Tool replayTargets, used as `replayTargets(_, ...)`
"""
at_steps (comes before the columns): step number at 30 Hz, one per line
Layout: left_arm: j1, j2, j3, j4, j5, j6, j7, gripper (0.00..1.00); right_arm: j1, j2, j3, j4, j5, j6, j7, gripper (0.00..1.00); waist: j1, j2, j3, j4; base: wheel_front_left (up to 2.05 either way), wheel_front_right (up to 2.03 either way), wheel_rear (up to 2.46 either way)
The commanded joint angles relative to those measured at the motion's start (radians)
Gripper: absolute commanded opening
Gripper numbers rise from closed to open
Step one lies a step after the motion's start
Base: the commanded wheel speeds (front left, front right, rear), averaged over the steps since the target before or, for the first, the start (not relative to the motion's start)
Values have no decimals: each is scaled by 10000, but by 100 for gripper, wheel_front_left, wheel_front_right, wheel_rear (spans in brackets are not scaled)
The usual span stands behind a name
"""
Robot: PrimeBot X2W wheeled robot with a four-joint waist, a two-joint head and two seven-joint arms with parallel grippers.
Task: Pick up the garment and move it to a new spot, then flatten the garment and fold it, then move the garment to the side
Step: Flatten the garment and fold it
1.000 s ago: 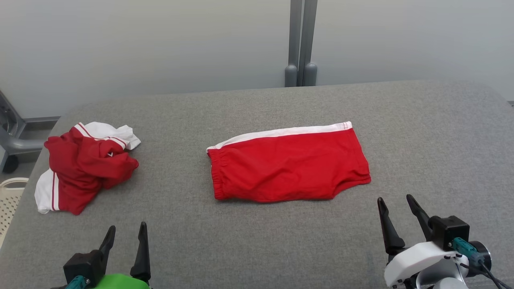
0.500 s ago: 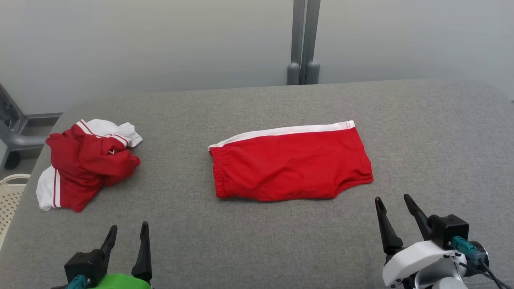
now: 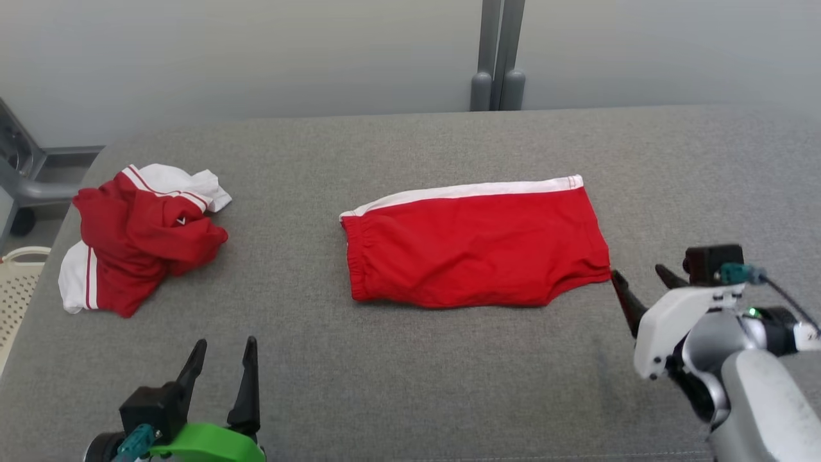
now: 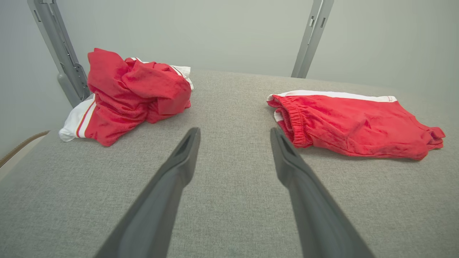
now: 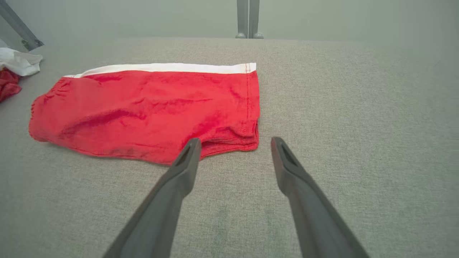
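Note:
The garment [image 3: 474,244], red shorts with a white band along the far edge, lies folded flat in the middle of the grey padded table [image 3: 449,385]. My right gripper [image 3: 638,273] is open, its fingertips just off the garment's near right corner, with nothing between them. The right wrist view has the garment [image 5: 143,111] ahead and to the left of the spread right gripper [image 5: 235,140], whose left finger overlaps the hem. Near the table's front left my left gripper [image 3: 226,343] is open and empty. In the left wrist view the garment [image 4: 358,125] lies to the right of the left gripper [image 4: 235,130].
A crumpled red and white garment [image 3: 138,237] sits in a heap at the table's left side, also seen as a crumpled heap [image 4: 132,93]. A pale perforated basket [image 3: 16,289] stands beyond the left edge. A grey post [image 3: 499,58] rises behind the table.
My right gripper has moved forward to the garment's near right corner. The head view has shifted a little. Both garments lie as before.

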Motion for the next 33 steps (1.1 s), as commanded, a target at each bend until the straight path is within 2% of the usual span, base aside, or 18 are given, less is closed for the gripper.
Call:
replayTargets(1,-315,73,-67,-91,108,-101,9,100,-550,-322,-63,177,132,-8,466,100,0,0,489,308,0,0,0)
replayTargets(8,-909,-24,-454,-179,203,-416,45,100,-2525,-1282,-383,1656,40,-6,2503,100,0,0,1403,1023,0,0,0)
replayTargets(14,-1290,49,-739,-301,400,-538,43,100,-3817,-1686,-515,3055,-109,-9,3110,100,0,0,2042,1504,0,0,0)
replayTargets(23,-1690,15,-1048,-338,585,-660,1,100,-5154,-1502,-1357,4729,-369,-9,3231,100,0,0,2700,1995,0,0,0)
replayTargets(32,-1842,-51,-1270,-205,599,-711,40,100,-5991,-1073,-2521,6253,-1220,-5,3446,100,0,0,2983,2311,0,0,0)
replayTargets(33,-1845,-58,-1286,-182,583,-715,37,100,-6022,-964,-2620,6404,-1278,-3,3517,85,0,0,2992,2327,0,0,0)
